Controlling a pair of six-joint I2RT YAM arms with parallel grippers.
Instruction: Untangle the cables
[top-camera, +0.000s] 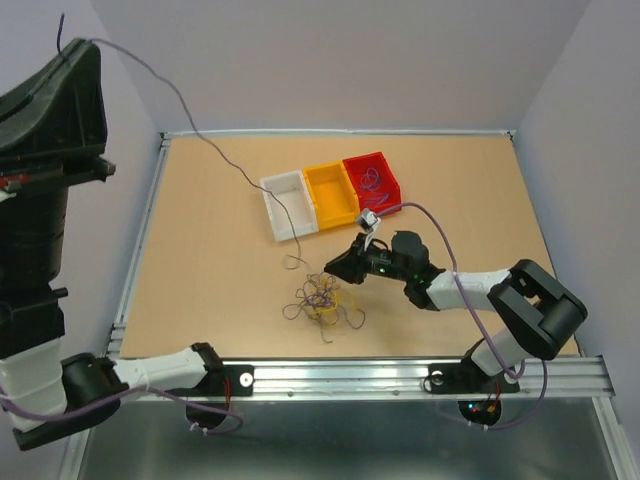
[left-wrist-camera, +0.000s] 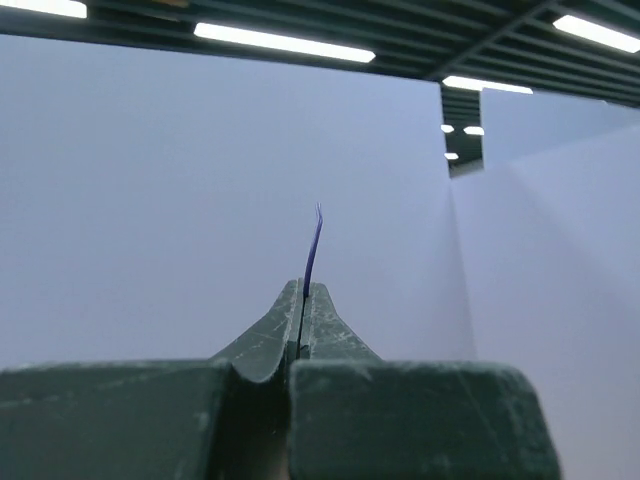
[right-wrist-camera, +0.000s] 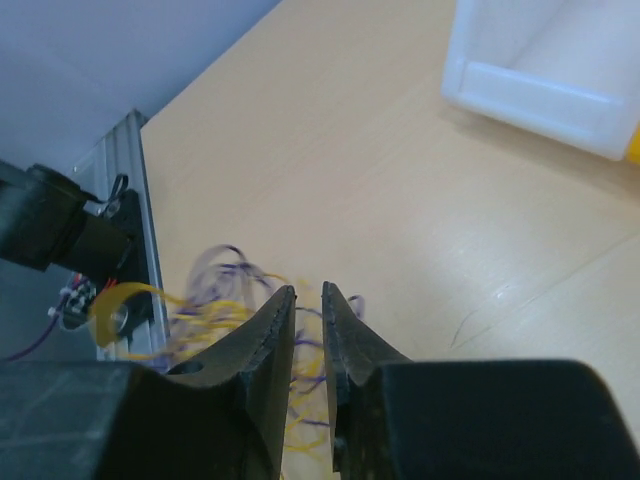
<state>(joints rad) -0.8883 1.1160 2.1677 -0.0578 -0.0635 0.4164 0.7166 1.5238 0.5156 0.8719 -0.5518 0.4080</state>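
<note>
- You are looking at a light wood table with pale purple walls around it.
- The cables lie in one small messy bunch of purple, yellow and dark wires. The bunch sits around the middle of the table, closer to the near edge.
- The right gripper is low, just right of the bunch and a bit farther back, with its tips over the wires.
- Its fingers are almost together, with a thin gap between them. You cannot tell if a wire is in that gap.
- I think the step is picking one wire out of the bunch. Next you need to draw the lifted wire free slowly, so the rest stays down.
- The left gripper is high up on the left, well away from the bunch. It is squeezed tight on one thin purple wire.
- A white bin, a yellow bin and a red bin stand in a row beyond the bunch.
</note>
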